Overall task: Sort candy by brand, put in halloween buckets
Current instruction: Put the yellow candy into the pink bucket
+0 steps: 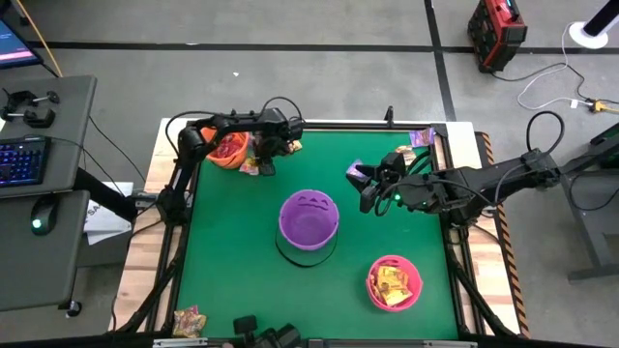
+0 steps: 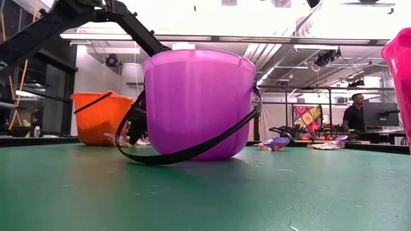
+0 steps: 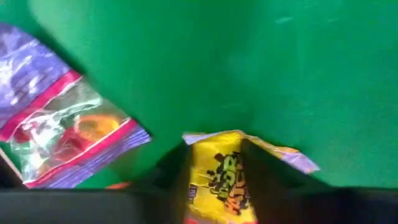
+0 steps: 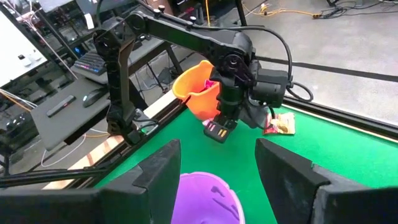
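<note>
My left gripper [image 1: 263,162] points down beside the orange bucket [image 1: 227,150] near the table's far left corner, shut on a yellow candy packet [image 3: 219,174]. A purple-and-clear packet [image 3: 62,137] lies flat on the mat next to it. The purple bucket [image 1: 309,219] stands mid-table with its black handle down. The pink bucket [image 1: 394,281], toward the near right, holds yellow packets. My right gripper [image 4: 217,162] hovers open to the right of the purple bucket, above the mat, and nothing shows between its fingers. My left gripper pinches the yellow packet between its two fingers [image 3: 267,171], coming from above and pointing down. The packet's crinkled end [image 3: 273,149] sticks out past the fingertips toward the mat. Whether it still touches the mat does not show.
More packets lie at the far right corner [image 1: 423,138] and at the near left corner [image 1: 189,321]. The orange bucket holds red-orange packets. Bare green mat lies between the buckets. A person [image 2: 353,115] sits in the room beyond the table.
</note>
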Action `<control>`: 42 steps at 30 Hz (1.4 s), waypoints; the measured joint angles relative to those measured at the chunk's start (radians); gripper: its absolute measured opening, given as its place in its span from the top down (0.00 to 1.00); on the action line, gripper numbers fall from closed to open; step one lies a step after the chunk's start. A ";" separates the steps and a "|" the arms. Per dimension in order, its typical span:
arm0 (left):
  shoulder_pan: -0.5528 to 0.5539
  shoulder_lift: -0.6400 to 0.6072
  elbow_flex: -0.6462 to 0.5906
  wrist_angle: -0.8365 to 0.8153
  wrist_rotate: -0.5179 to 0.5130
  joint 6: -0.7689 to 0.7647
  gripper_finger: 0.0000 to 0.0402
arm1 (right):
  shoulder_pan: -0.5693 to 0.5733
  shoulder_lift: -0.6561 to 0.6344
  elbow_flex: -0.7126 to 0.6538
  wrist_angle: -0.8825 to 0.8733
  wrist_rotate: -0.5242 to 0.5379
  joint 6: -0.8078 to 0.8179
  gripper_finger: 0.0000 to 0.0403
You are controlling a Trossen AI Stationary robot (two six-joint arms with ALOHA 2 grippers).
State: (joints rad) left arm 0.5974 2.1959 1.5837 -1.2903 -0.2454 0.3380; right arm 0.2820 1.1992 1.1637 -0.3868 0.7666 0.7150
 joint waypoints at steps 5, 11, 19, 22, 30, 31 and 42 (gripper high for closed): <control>-0.008 -0.025 0.011 0.001 0.080 -0.031 0.96 | 0.000 0.000 0.000 -0.009 0.000 -0.008 0.50; -0.007 -0.167 0.012 0.043 0.116 -0.069 1.00 | 0.000 -0.002 0.000 -0.013 0.000 -0.015 0.50; -0.065 -0.481 0.012 0.260 0.248 -0.238 1.00 | 0.000 -0.050 0.000 0.019 0.075 -0.068 0.50; -0.159 -0.565 0.013 0.435 0.279 -0.328 1.00 | 0.000 -0.075 0.000 0.033 0.106 -0.109 0.50; -0.501 -0.554 0.014 0.900 0.282 -0.405 1.00 | 0.000 -0.127 0.000 0.025 0.106 -0.148 0.50; -0.538 -0.533 0.014 0.941 0.282 -0.405 1.00 | 0.000 -0.132 0.000 0.025 0.106 -0.160 0.50; -0.761 -0.222 0.012 1.448 0.391 -0.434 1.00 | -0.001 -0.250 0.000 0.070 0.124 -0.267 0.50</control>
State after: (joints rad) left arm -0.1636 1.9744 1.5961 0.1576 0.1459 -0.0959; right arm 0.2813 0.9489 1.1637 -0.3168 0.8907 0.4482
